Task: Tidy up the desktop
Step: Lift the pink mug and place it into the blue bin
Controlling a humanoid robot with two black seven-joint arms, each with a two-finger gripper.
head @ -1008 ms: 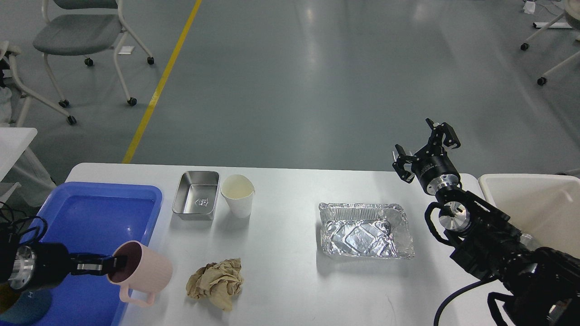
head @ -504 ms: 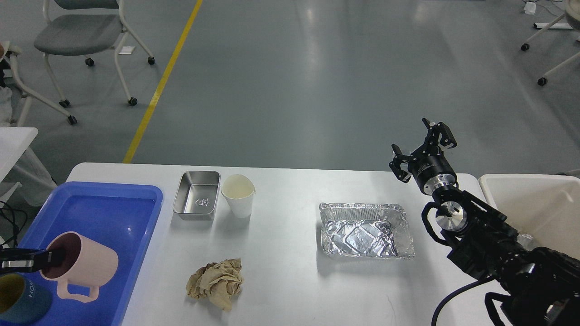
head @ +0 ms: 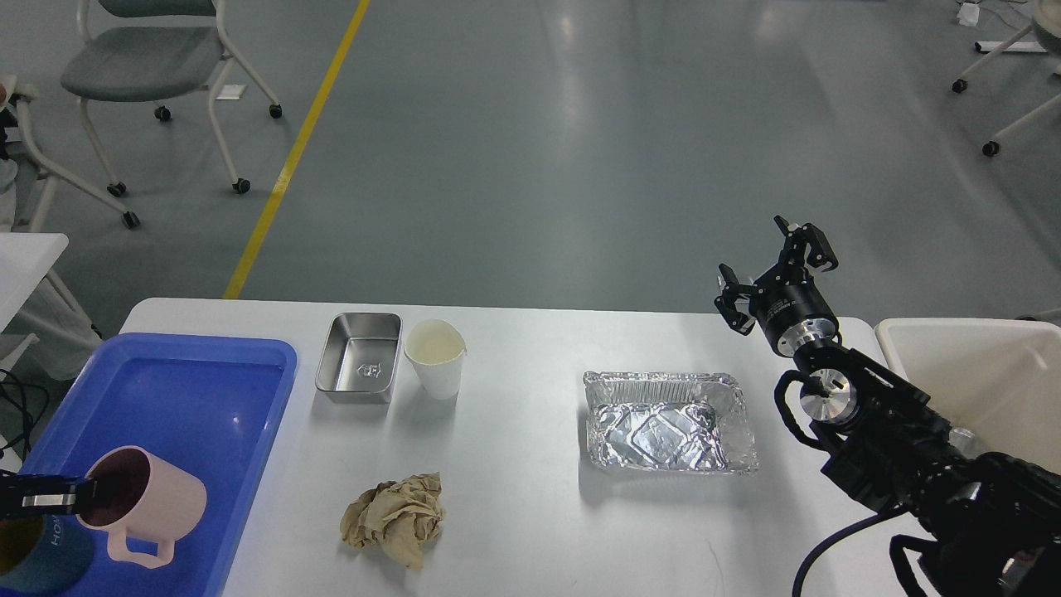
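The white desktop [head: 514, 514] holds a steel tin [head: 359, 356], a white paper cup [head: 435, 358], a crumpled brown paper ball [head: 396, 518] and a foil tray [head: 670, 422]. My left gripper [head: 83, 491] is shut on the rim of a pink mug [head: 142, 503] and holds it tilted over the near left end of the blue tray [head: 199, 390], beside a dark teal cup [head: 33, 551]. My right gripper [head: 775, 265] is open and empty, raised above the desktop's far right edge.
A cream bin [head: 978, 373] stands at the right of the desktop. A small white table corner [head: 29, 253] and wheeled chairs [head: 141, 66] are at the far left. A yellow line [head: 290, 157] runs across the grey floor.
My left gripper has carried the pink mug leftward from the tray's right edge to over the tray's near left end. The right arm has barely moved.
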